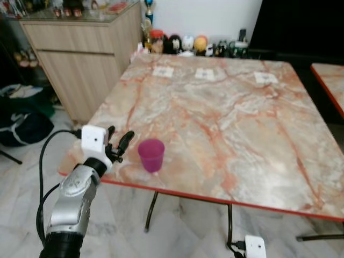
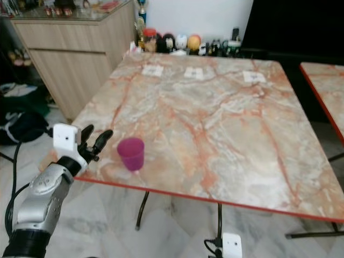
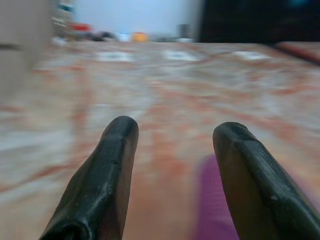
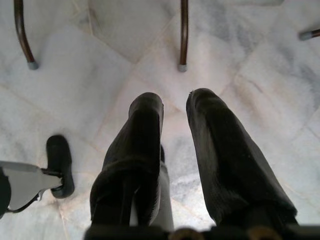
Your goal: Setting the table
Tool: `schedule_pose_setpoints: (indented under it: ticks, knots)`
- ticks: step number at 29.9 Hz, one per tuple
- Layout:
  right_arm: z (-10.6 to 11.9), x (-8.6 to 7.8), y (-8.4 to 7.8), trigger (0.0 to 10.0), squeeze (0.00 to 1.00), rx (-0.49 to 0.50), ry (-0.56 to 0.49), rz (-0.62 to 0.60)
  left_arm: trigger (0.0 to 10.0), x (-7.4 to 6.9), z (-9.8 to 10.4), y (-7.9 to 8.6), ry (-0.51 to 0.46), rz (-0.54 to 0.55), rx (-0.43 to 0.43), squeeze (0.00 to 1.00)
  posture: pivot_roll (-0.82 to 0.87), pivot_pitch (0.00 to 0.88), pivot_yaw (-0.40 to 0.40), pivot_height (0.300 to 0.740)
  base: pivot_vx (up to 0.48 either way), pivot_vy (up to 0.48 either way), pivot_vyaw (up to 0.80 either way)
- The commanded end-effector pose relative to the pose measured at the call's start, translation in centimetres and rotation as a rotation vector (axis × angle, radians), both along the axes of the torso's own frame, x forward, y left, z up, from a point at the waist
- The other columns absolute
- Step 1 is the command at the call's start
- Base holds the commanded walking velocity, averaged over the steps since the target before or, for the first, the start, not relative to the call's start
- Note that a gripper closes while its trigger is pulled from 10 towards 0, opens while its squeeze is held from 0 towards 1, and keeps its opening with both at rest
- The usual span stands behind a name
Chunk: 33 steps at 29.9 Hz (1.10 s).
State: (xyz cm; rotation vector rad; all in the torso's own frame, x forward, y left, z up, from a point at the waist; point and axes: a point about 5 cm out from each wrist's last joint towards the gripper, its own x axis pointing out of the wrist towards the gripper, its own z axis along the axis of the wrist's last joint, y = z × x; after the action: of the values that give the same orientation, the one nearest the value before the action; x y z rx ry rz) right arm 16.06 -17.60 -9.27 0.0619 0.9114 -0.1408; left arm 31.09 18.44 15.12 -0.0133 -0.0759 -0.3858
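Cataloguing from my remote station: one small magenta plastic tumbler (image 1: 151, 155) stood upright near the front edge of the pink-veined marble worktop (image 1: 226, 118). I judged it light, rigid, smooth-walled and easily tipped, best pinched across its mid-wall. Left end effector (image 1: 118, 141) hovered just beside it, fingers (image 3: 107, 170) spread, empty. Right end effector (image 4: 172, 150) hung over the floor, fingers slightly parted, holding nothing. Three white paper squares (image 1: 205, 73) lay along the far side.
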Motion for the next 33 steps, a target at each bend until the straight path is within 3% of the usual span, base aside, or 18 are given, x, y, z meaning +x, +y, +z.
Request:
schedule_pose_setpoints:
  ticks: [1, 6, 7, 8, 10, 13, 16, 24, 33]
  knots:
    - [0.0, 0.1, 0.4, 10.0, 0.0, 0.003, 0.005, 0.006, 10.0, -0.1, 0.8, -0.9, 0.021, -0.085, -0.024, 0.0, 0.12, 0.004, -0.029, 0.74, 0.0, 0.0, 0.0]
    - [-0.1, 0.1, 0.7, 10.0, 0.0, 0.003, 0.01, 0.015, 10.0, 1.0, 1.9, -2.0, 0.021, -0.102, 0.013, 0.0, 0.13, 0.011, -0.035, 0.74, 0.0, 0.0, 0.0]
    - [-0.1, 0.0, 0.8, 10.0, 0.0, 0.001, 0.015, 0.023, 10.0, 2.1, 1.9, -2.5, 0.059, -0.075, 0.016, 0.0, 0.13, 0.013, -0.032, 0.74, 0.0, 0.0, 0.0]
    - [-0.1, 0.0, 0.8, 10.0, 0.0, 0.001, 0.015, 0.023, 10.0, 2.1, 1.9, -2.5, 0.059, -0.075, 0.016, 0.0, 0.13, 0.013, -0.032, 0.74, 0.0, 0.0, 0.0]
    - [-0.1, 0.2, 1.0, 10.0, 0.0, 0.0, 0.014, 0.032, 10.0, 3.5, 1.4, -2.6, 0.154, -0.001, 0.079, 0.0, 0.12, 0.011, -0.025, 0.74, 0.0, 0.0, 0.0]
    - [0.0, 0.3, 1.0, 10.0, 0.0, -0.003, 0.014, 0.036, 10.0, 3.9, 0.4, -2.2, 0.269, 0.028, 0.135, 0.0, 0.12, 0.016, -0.021, 0.74, 0.0, 0.0, 0.0]
    - [0.0, 0.4, 1.1, 10.0, 0.0, -0.012, 0.017, 0.056, 10.0, 4.0, 0.1, -1.6, 0.335, 0.049, 0.117, 0.0, 0.11, 0.029, -0.015, 0.74, 0.0, 0.0, 0.0]
    - [-0.3, -0.3, 1.6, 10.0, 0.0, -0.011, 0.034, 0.06, 10.0, 4.2, 2.3, -0.4, 0.29, 0.11, 0.07, 0.0, 0.12, 0.047, -0.021, 0.74, 0.0, 0.0, 0.0]
    - [-0.4, -0.5, 2.5, 10.0, 0.0, -0.007, 0.041, 0.072, 10.0, 2.7, 3.5, 0.1, 0.305, 0.045, 0.09, 0.0, 0.13, 0.038, -0.024, 0.74, 0.0, 0.0, 0.0]
